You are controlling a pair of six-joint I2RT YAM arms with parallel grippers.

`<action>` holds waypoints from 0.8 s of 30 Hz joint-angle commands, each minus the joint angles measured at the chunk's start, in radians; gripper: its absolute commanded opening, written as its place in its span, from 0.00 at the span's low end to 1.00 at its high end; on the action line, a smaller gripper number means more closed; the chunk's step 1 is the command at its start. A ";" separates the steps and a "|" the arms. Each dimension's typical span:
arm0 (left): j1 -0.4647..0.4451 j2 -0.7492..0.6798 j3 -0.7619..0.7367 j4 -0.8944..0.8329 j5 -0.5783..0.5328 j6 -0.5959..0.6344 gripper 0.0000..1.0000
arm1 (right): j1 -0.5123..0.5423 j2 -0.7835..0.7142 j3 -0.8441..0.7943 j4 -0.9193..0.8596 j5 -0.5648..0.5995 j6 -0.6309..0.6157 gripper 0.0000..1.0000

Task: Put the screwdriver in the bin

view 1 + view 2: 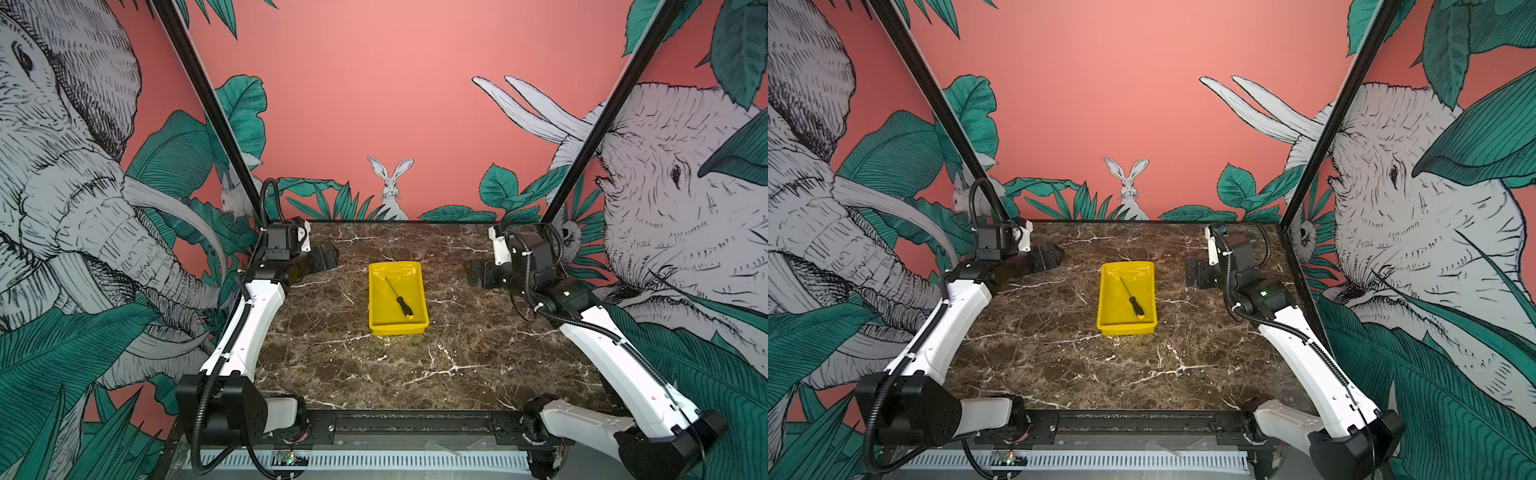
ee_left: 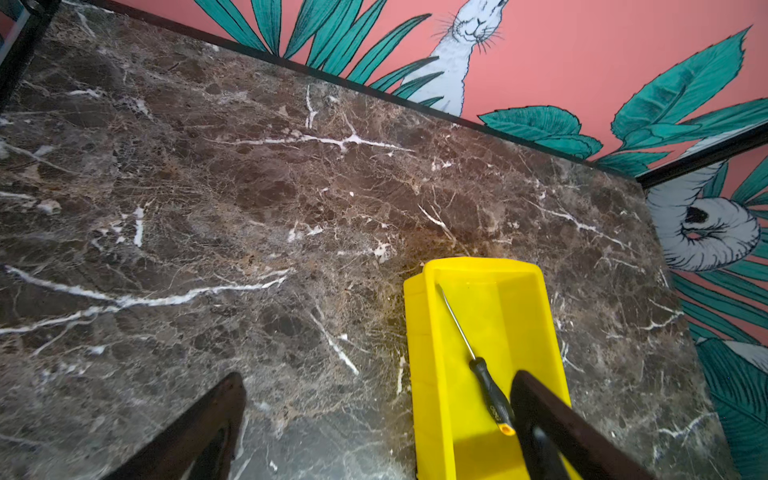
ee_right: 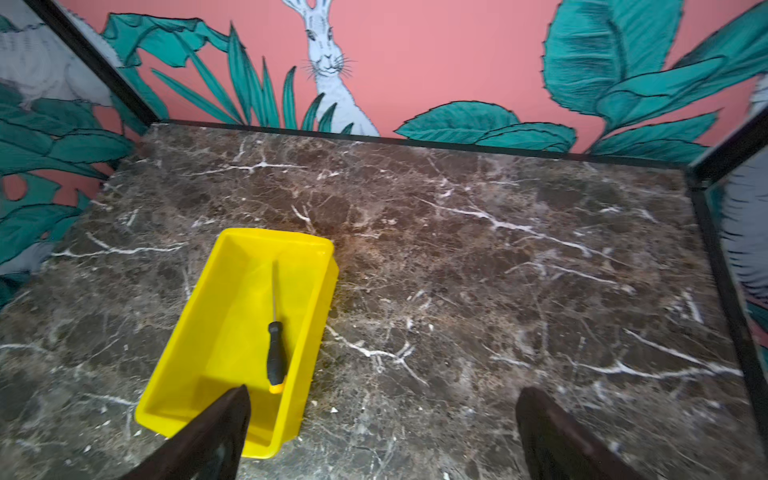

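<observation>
A dark brown marble counter (image 1: 415, 374) with white veins sits inside walls painted with jungle animals. A bright yellow bin (image 1: 397, 328) (image 1: 1127, 329) stands near the counter's middle, somewhat closer to the far edge. Its long sides run from the near edge toward the far edge.

The screwdriver (image 1: 399, 298) (image 1: 1133, 300) lies flat inside the bin, on a slant across its floor. The black handle with its orange cap points to the bin's near right corner, and the thin shaft reaches toward its far left corner. Both wrist views show it there too (image 2: 473, 361) (image 3: 275, 345), with nothing touching it.

The left gripper (image 1: 328, 257) (image 1: 1054, 257) is held high above the counter's left side. The right gripper (image 1: 476, 274) (image 1: 1192, 272) is held high above the right side. Both point inward at the bin and are well apart from it. In each wrist view (image 2: 378, 376) (image 3: 382, 390) the jaws stand wide and released, with nothing between them.
</observation>
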 commanded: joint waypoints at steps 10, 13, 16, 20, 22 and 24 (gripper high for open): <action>-0.032 -0.060 -0.245 0.462 -0.176 0.268 1.00 | -0.032 -0.174 -0.157 0.007 0.281 -0.119 0.99; -0.033 -0.066 -0.308 0.518 -0.224 0.285 1.00 | -0.033 -0.178 -0.194 0.060 0.307 -0.184 0.99; -0.033 -0.064 -0.386 0.620 -0.243 0.319 1.00 | -0.034 -0.168 -0.243 0.140 0.311 -0.242 0.99; -0.032 -0.040 -0.454 0.694 -0.331 0.296 1.00 | -0.033 -0.140 -0.299 0.223 0.319 -0.289 0.99; -0.033 -0.019 -0.481 0.752 -0.352 0.306 1.00 | -0.034 -0.134 -0.326 0.264 0.339 -0.292 0.99; -0.033 0.007 -0.501 0.805 -0.376 0.309 1.00 | -0.038 -0.128 -0.348 0.297 0.338 -0.297 0.99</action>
